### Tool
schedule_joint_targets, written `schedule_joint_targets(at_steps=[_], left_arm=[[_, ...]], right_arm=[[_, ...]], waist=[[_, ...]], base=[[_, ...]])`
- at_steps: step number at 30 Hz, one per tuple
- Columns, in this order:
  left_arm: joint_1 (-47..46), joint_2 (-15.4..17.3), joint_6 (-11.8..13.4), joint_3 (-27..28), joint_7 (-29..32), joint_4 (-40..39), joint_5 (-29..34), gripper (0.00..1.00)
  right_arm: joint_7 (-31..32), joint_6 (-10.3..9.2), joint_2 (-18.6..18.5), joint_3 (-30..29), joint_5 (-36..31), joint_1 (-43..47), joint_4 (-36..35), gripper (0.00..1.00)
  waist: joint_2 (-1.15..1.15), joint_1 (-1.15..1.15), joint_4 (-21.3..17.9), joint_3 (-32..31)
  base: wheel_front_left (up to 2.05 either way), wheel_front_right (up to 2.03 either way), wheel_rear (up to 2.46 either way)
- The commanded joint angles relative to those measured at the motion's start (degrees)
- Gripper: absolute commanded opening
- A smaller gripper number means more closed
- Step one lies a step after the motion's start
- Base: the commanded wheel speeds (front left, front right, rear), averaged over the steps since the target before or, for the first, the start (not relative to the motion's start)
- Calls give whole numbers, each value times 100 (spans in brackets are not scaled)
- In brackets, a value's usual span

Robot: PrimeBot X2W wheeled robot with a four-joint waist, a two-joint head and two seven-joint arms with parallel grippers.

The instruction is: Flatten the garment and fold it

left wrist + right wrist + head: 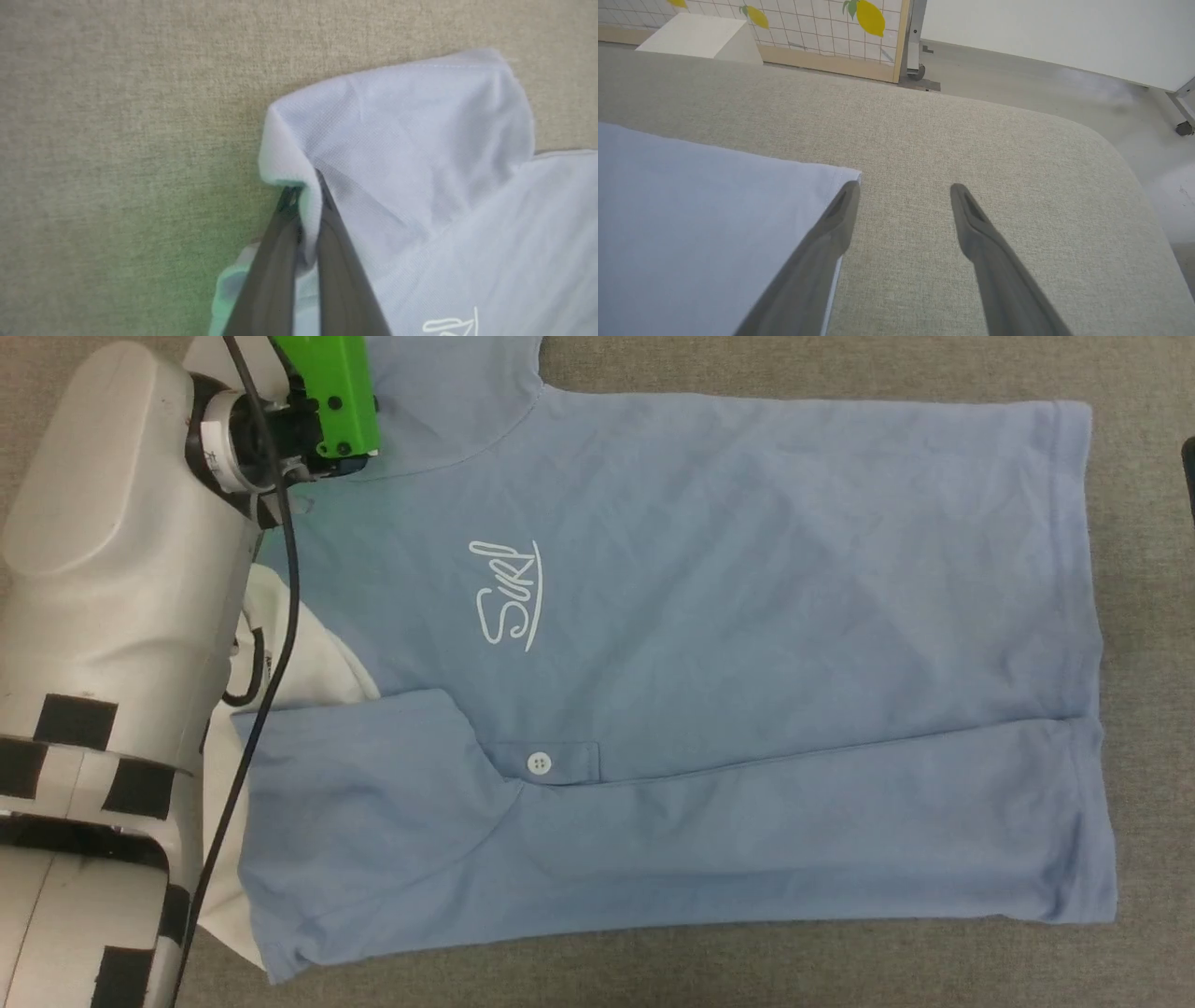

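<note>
surface (924, 140): beige fabric, garment (747, 616) on it | room: grey floor (1017, 70), lemon-print panel (808, 32)

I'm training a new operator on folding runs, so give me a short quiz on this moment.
1. True or false: the left tool is shut on a fold of the shirt.
2. Pick one. The right tool is: A) open, holding nothing, beside the shirt; B) shut on the hem; C) gripping the collar.
3. Fill in: the head view shows ___ white button on the shirt.
Key: 1 true; 2 A; 3 one.
</note>
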Motion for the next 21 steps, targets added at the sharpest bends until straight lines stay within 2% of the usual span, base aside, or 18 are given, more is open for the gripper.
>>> schedule_joint_targets(at_steps=[1, 7, 10, 16, 20, 21], left_arm=[[157, -34, -47, -13, 14, -29, -40, 0], [49, 31, -30, 41, 19, -413, -88, 0], [-4, 39, -12, 52, 29, -610, -103, 0], [-95, 45, -15, 50, 42, -918, -126, 0], [-117, 59, -29, 39, 34, -1072, -133, 0], [-113, 67, -39, 45, 10, -1151, -152, 0]], right_arm=[[235, -9, -89, 72, 51, -209, -19, 100], [1951, -9, -654, 763, 255, -1108, 263, 100], [2697, -9, -807, 1116, 348, -1569, 451, 100], [3611, -9, -861, 1566, 335, -2174, 771, 100], [4030, -9, -842, 1759, 309, -2280, 942, 100], [4311, -9, -834, 1875, 348, -2250, 1004, 100]], waist=[[0, 0, 17, 18], [0, 0, 125, 188], [0, 0, 217, 296], [0, 0, 401, 516], [0, 0, 486, 618], [0, 0, 520, 659]], base=[[0, 0, 0], [0, 0, 0], [0, 0, 0], [0, 0, 0], [0, 0, 0], [0, 0, 0]])
